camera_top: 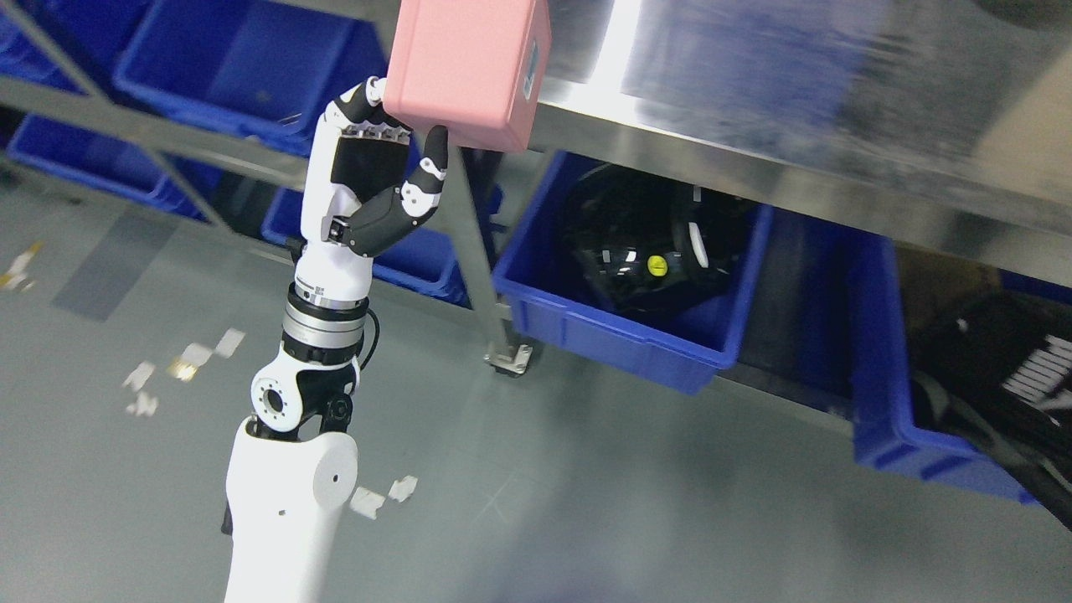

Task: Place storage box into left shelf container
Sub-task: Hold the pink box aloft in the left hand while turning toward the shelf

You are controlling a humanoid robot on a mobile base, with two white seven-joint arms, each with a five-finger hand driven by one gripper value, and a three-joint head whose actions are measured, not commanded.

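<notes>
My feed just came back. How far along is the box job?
Done: the pink box is picked up and raised, gripped from below by the left hand at the edge of the steel shelf. In hand: carrying it. It is not over any bin yet. Left: move it above one of the blue bins on the left rack and let go. Which bin is meant, I cannot tell.

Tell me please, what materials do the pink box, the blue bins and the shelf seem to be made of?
Pink box: probably matte plastic or foam; even colour, rounded corners, no shine. Left hand holds it from below.
Blue bins: likely moulded plastic; uniform colour, thick rims, a soft gloss.
Shelf: metal, apparently brushed steel; it shows streaky bright reflections.
</notes>
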